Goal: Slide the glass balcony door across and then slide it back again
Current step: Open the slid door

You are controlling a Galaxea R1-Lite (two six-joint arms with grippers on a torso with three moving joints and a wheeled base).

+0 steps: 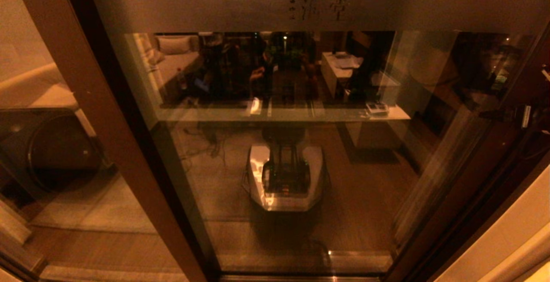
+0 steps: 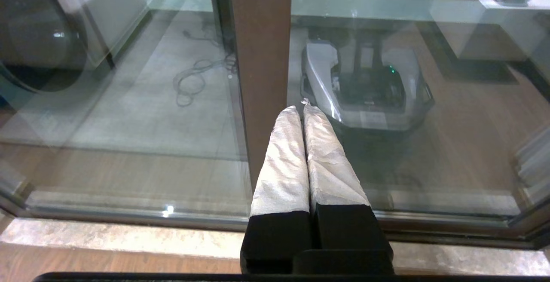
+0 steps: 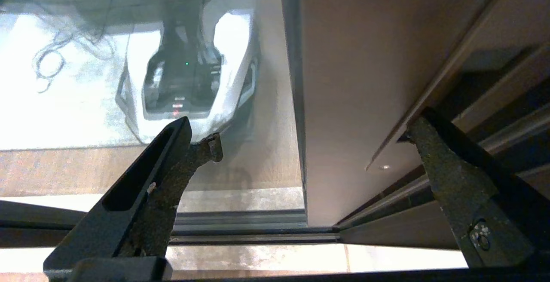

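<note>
The glass balcony door [image 1: 300, 153] fills the head view; its frosted band [image 1: 215, 9] carries two etched characters. Its dark brown left stile [image 1: 99, 110] runs down the left, its right stile [image 1: 485, 174] down the right. My left gripper [image 2: 303, 108] is shut with nothing in it, its white-wrapped fingertips [image 2: 288, 121] resting at the left stile [image 2: 260, 58] where it meets the glass. My right gripper [image 3: 316, 140] is open, its dark fingers [image 3: 189, 157] astride the wide brown right stile [image 3: 352, 80]. In the head view only a dark part of the right arm [image 1: 511, 115] shows.
The floor track [image 3: 240, 226] and a pale stone sill [image 2: 107, 234] run below the door. Behind the left-hand pane stands a round-fronted washing machine [image 1: 51, 148], with a loose cable [image 2: 193, 75] on the floor. The robot's base is mirrored in the glass [image 1: 285, 174].
</note>
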